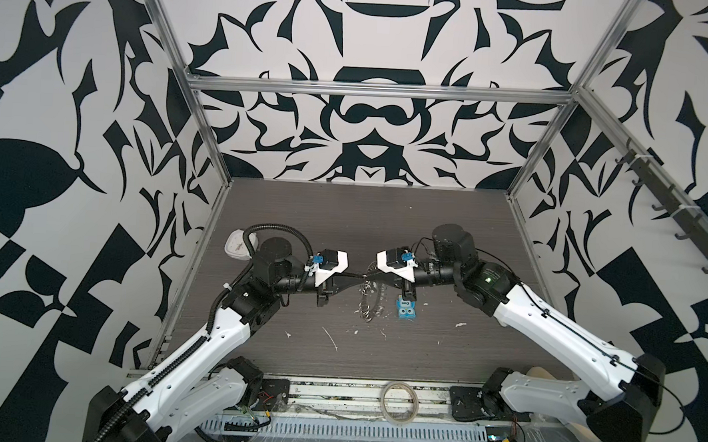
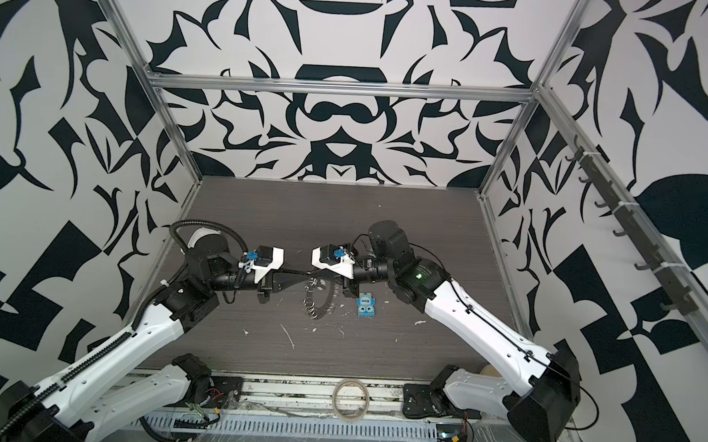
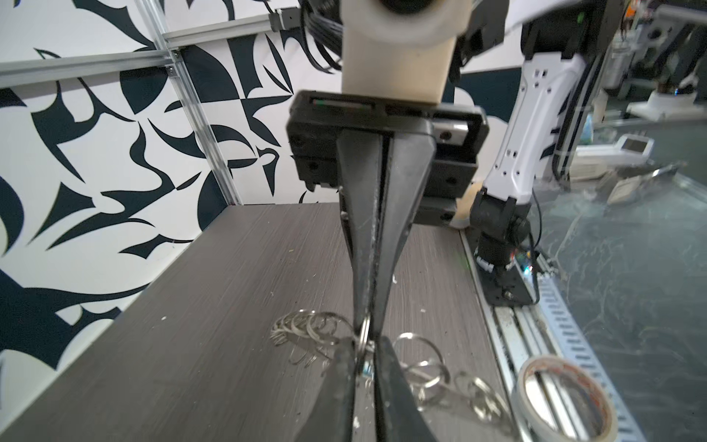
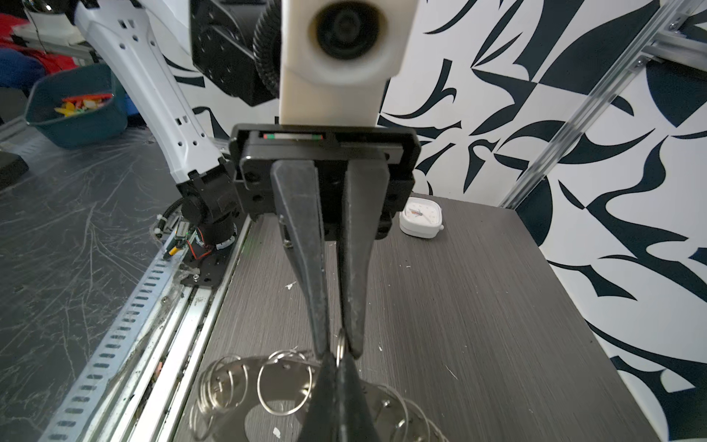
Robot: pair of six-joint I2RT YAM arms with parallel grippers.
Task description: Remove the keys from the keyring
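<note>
1. tape roll (image 1: 398,418), beige; flat on the metal rail at bottom centre in both top views, nearest the camera, well apart from the other items.
2. table (image 1: 441,351), dark grey wood-grain, flecked with white scraps.
3. blue block (image 1: 406,309) with cartoon eyes; on the table just right of frame centre.
4. keyring (image 4: 283,382), grey metal disc, wide centre hole, rim fringed with wire loops; at frame centre in both top views, just left of the blue block. Tilted and seen nearly edge-on there: narrow outline, long axis up-down in the frame, upper end at the fingertips, lower end toward the near table edge. Contact of lower rim with table: cannot tell.
5. left gripper (image 4: 341,344), extended in from frame left; fingers slightly apart at the tips, around one rim loop.
6. right gripper (image 3: 365,330), extended in from frame right, tip to tip with the left; fingers pressed together on a rim loop at the same spot.
7. small white clock (image 1: 238,246), far left of the table, partly behind the left arm.
</note>
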